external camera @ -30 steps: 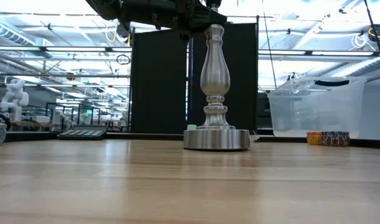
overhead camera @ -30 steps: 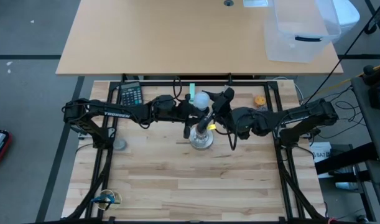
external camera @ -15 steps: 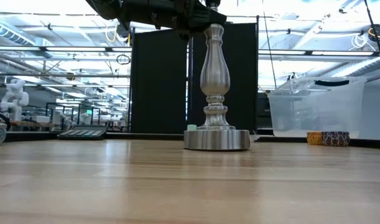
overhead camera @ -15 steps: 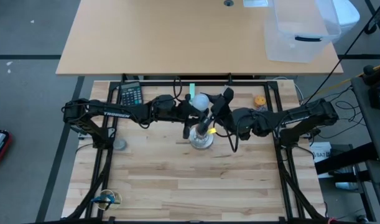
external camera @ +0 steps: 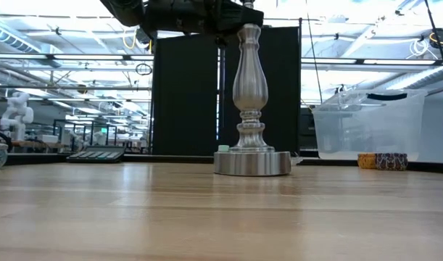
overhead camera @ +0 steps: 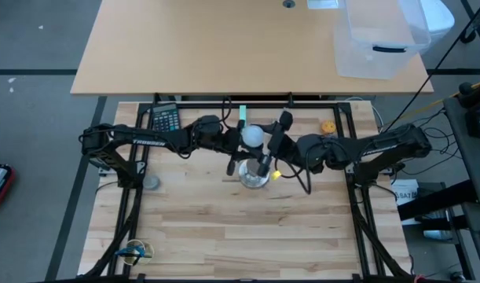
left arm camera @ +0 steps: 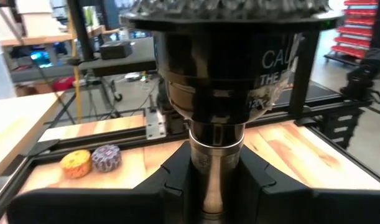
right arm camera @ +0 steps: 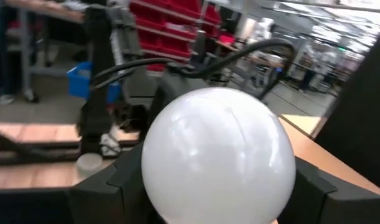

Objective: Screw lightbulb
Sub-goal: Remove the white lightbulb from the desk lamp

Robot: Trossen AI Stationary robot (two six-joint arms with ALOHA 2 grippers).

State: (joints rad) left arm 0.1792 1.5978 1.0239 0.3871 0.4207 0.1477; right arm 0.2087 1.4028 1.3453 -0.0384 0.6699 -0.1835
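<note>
Lightbulb [right arm camera: 218, 155] seemingly within right claw [right arm camera: 202, 186]

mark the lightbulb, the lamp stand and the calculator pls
lightbulb [right arm camera: 218, 155]: right wrist view, front of globe.
lamp stand [external camera: 251, 161]: low view, round base.
calculator [overhead camera: 165, 119]: high view, keypad face.

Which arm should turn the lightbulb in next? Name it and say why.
Right. The right claw holds the lightbulb at the top of the stand; the left claw grips the stand's neck, steadying it.
</note>
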